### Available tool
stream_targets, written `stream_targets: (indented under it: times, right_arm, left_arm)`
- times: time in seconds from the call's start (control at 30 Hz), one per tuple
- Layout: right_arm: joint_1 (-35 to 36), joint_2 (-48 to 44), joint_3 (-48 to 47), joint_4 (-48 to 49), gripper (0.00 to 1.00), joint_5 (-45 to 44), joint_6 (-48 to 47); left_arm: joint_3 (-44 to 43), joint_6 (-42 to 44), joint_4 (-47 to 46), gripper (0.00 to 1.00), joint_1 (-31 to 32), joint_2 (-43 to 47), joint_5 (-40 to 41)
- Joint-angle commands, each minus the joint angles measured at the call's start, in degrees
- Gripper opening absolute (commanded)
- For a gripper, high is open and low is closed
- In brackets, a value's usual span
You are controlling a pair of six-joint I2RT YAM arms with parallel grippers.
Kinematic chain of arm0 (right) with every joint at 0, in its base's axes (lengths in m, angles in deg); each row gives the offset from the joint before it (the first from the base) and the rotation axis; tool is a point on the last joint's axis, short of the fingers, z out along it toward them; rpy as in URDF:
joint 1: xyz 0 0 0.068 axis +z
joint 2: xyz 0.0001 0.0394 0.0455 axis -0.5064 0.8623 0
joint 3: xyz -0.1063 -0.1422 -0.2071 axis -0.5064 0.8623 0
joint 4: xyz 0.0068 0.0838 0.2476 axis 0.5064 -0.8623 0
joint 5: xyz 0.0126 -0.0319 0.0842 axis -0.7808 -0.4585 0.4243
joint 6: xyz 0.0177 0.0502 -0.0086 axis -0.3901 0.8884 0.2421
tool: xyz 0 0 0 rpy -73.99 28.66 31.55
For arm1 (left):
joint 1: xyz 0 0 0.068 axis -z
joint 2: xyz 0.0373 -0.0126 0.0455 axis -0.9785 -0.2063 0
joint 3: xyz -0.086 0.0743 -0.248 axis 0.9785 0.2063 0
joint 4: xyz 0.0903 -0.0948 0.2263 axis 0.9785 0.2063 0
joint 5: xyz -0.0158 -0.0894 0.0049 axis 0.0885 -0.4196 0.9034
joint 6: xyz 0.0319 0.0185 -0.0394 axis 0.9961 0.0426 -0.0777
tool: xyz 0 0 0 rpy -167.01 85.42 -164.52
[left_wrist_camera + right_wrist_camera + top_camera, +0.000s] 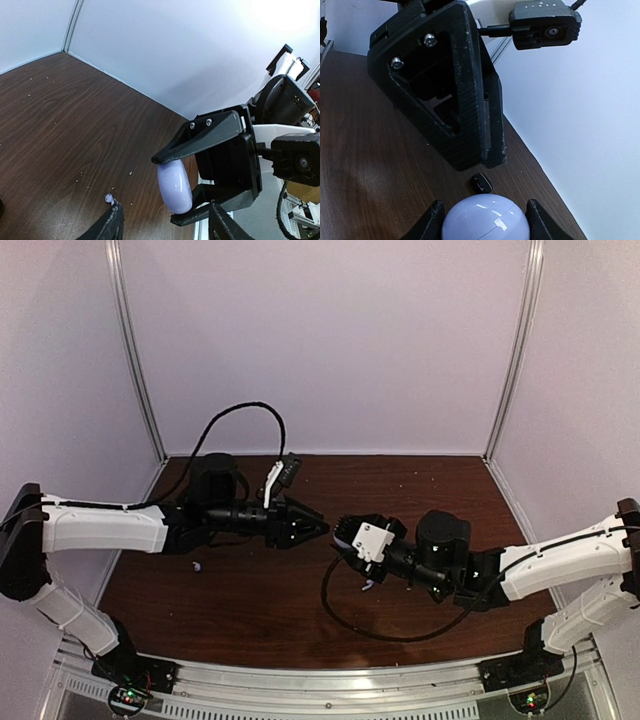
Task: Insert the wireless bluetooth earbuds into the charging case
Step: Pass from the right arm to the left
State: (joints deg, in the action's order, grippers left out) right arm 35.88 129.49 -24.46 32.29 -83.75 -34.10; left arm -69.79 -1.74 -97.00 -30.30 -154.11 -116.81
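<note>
The charging case (484, 220) is a closed, pale lavender pebble with a visible seam. My right gripper (485, 205) is shut on it and holds it above the table; in the left wrist view the case (175, 187) stands on edge between the right gripper's black fingers (200, 137). My left gripper (165, 206) is open and empty, its tips just short of the case, facing the right gripper (345, 537) at mid-table. One earbud (108, 198) lies on the wood by my left finger. Another earbud (197, 567) lies on the table below the left arm.
A small black oval object (481, 183) lies on the brown table (260, 610) under the two grippers. The left gripper (470, 125) fills the space ahead of the case. A black cable (335, 615) loops from the right arm. White walls enclose the back and sides.
</note>
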Motion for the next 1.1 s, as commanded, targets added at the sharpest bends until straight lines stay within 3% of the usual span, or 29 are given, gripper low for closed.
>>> stream_targets:
  times: [0.0, 0.6, 1.07]
  right_arm:
    - [0.7, 0.3, -1.8, 2.2, 0.24, -1.6, -0.5]
    - [1.4, 2.2, -3.2, 3.4, 0.24, -4.4, -1.4]
    - [1.8, 1.8, -2.5, 3.6, 0.28, -5.7, -2.3]
  left_arm:
    - [-2.2, -1.3, -5.9, 0.58, 0.7, -2.0, -0.8]
    - [-4.0, -2.1, -7.0, 0.43, 2.3, -6.4, -2.8]
    - [-5.0, -1.8, -6.3, 0.18, 2.3, -6.5, -3.5]
